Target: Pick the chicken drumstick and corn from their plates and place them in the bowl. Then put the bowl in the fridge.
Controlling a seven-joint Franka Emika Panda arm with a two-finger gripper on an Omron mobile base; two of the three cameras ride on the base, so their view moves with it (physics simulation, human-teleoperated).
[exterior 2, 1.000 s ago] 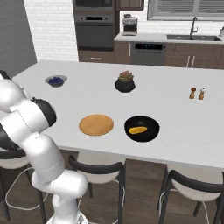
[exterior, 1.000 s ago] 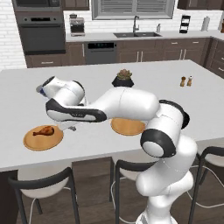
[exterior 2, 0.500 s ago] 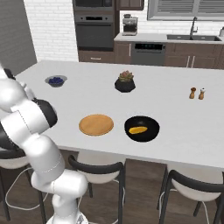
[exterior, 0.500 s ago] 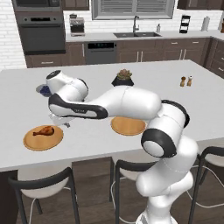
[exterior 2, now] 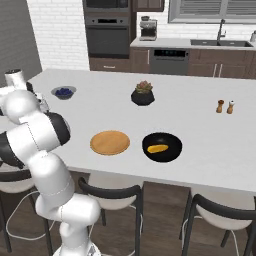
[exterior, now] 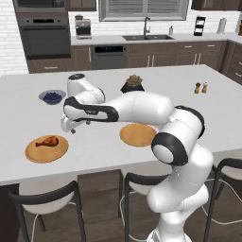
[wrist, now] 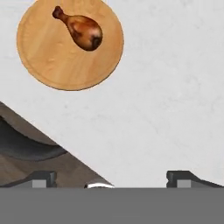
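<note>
Gripper [wrist: 111,179] hangs wide open, empty; the chicken drumstick [wrist: 82,31] looks light, rounded, maybe slick — best pinched across its meaty end.

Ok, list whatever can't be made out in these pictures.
- Gripper, left base view: fingertips too small and tucked under the hand to judge their gap.
- Bowl, left base view: too small to count the blueberries inside.
- Corn, right base view: too small to make out single kernels.
- Grey wall, right base view: cut off by the left edge.
</note>
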